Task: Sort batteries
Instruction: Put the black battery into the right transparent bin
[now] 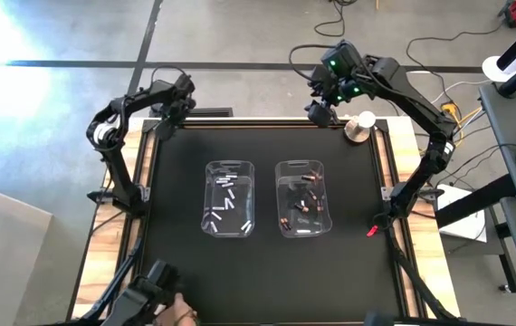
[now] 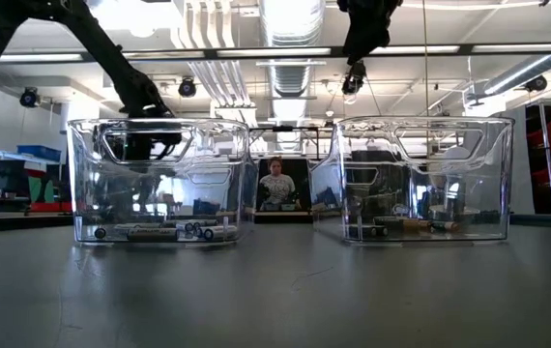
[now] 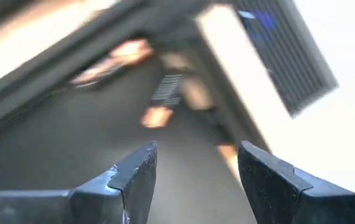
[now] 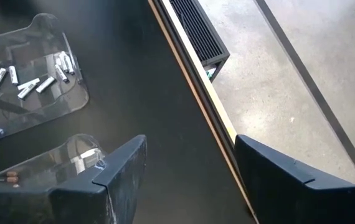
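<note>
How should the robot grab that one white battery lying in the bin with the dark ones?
Probably from straight above, through the open top of the clear plastic bin. The white cylindrical battery lies flat near the back wall, so the fingers should pinch its long sides at the middle, not its ends.

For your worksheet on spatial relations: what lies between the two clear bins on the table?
Nothing on the mat: in the high view, only a bare strip of black mat separates the left bin from the right bin. The low view shows a person far behind that gap.
</note>
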Controlling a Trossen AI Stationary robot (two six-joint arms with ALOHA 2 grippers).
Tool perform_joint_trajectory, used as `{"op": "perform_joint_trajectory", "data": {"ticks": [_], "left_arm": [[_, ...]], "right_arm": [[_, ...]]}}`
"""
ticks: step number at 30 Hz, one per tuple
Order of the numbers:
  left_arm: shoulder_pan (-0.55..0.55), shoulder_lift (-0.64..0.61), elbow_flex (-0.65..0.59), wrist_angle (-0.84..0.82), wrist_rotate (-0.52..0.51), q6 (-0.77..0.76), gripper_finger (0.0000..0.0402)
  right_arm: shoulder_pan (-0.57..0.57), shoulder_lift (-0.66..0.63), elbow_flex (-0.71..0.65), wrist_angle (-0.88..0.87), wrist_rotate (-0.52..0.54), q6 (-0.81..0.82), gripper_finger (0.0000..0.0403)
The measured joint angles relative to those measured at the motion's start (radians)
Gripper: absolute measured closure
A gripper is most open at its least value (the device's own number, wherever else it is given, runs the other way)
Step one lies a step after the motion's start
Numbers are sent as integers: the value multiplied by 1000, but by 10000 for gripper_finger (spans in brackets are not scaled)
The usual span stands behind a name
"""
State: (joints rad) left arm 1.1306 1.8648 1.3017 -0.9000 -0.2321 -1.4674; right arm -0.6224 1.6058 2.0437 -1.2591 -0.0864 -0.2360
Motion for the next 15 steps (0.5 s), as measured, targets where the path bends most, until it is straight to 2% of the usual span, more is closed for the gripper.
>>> {"op": "perform_joint_trajectory", "data": {"ticks": [3,8,15], "left_arm": [[-2,7,3,78,36,77,200],[-2,56,4,38,115,166,200],[-6,100,5,60,110,245,200]], "right_arm": [[0,0,-7,1,0,-11,160],[0,0,-20,3,0,-13,152],[0,0,-37,3,0,-9,150]]}}
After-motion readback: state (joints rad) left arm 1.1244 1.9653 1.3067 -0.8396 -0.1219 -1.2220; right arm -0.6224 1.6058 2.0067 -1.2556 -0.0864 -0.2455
